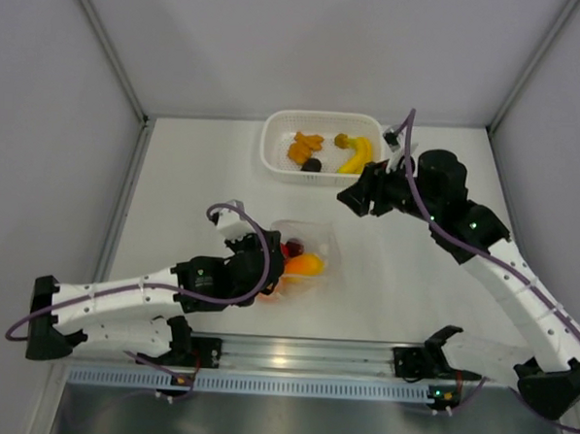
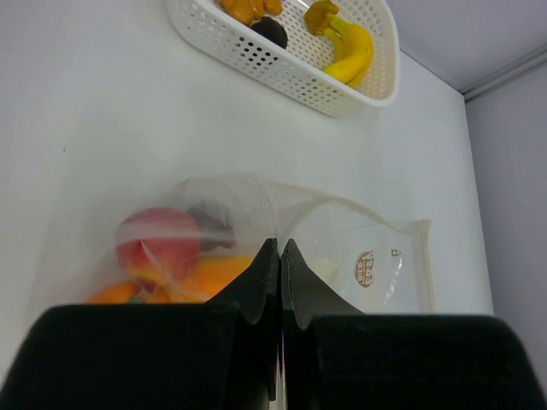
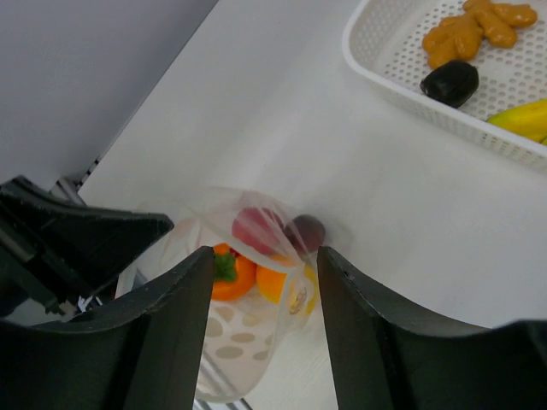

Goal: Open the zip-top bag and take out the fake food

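The clear zip-top bag with white dots lies mid-table, its mouth held up. Inside it are a red fruit, a dark purple piece, a round orange and an orange piece with a green top. My left gripper is shut on the bag's plastic edge, with its jaws pressed together. My right gripper is open and empty. It hovers between bag and basket; in its wrist view the bag sits beyond its fingertips, apart from them.
The white perforated basket stands at the back centre and holds a yellow banana, orange bits and a dark piece. It also shows in the left wrist view. Grey walls close in the table's sides.
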`<state>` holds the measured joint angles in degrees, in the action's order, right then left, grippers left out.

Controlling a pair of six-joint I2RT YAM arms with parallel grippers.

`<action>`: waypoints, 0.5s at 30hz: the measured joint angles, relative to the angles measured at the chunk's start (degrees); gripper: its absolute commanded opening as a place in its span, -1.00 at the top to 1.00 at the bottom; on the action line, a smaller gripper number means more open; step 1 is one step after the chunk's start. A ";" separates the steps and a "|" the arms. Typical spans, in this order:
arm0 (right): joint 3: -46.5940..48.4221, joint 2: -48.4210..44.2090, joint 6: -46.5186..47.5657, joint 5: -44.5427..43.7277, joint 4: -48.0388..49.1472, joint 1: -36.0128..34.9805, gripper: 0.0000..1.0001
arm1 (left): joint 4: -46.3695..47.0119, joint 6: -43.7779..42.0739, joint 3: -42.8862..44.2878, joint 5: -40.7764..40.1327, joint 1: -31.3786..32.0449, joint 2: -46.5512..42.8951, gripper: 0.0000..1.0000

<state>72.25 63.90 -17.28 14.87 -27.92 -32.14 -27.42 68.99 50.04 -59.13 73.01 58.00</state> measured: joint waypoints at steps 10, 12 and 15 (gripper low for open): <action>-7.98 -5.11 -9.60 -9.81 0.37 -18.21 0.04 | 0.00 0.46 3.65 -0.33 -0.02 2.95 1.00; -9.73 -4.87 -12.09 -13.31 0.76 -20.96 0.04 | -0.02 1.25 3.65 -0.26 -0.02 3.28 1.00; -13.22 -4.39 -16.33 -18.40 2.32 -23.96 0.03 | -0.02 2.73 3.65 -0.09 0.00 3.54 1.00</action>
<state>59.02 59.51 -33.61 -3.53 -25.61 -56.10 -27.44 71.72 53.69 -59.22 73.01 61.54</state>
